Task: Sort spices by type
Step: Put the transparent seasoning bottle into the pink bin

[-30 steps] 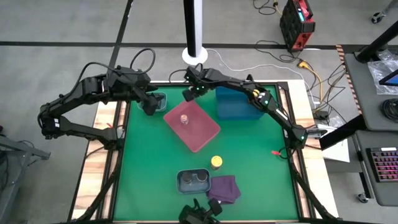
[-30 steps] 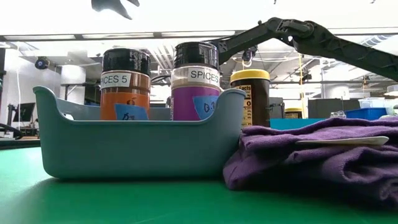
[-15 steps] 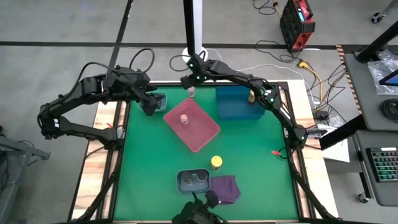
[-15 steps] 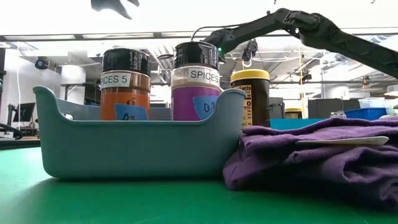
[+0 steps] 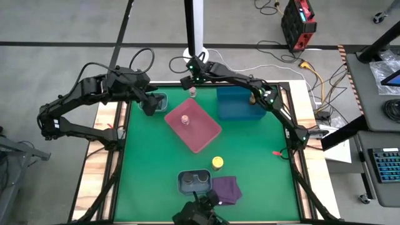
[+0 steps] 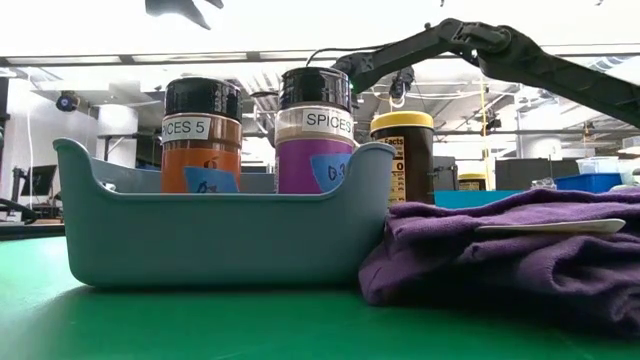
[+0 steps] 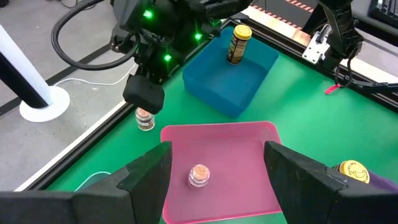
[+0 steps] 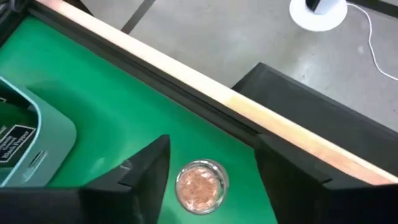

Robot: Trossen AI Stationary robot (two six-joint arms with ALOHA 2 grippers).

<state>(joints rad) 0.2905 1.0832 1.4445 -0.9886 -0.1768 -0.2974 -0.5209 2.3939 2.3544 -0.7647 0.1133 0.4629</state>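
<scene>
Green matting covers the table (image 5: 150,162), on which four trays are counted. At the left, the left gripper (image 5: 150,107) is held over the teal tray (image 5: 157,100), fingers spread. One pink jar (image 5: 185,119) stands in the pink tray (image 5: 203,134); a second pink jar (image 5: 192,92) stands on the mat, beneath the spread right gripper (image 5: 189,82). Two dark jars (image 5: 196,180) sit in the grey tray (image 5: 181,185). One yellow jar (image 5: 217,163) is on the mat, another yellow jar (image 5: 253,96) in the blue tray (image 5: 234,106).

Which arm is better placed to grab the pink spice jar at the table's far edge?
Right. Its end effector hangs open directly above the pale pink jar, fingers either side. The left end effector sits off by the teal tray.
</scene>
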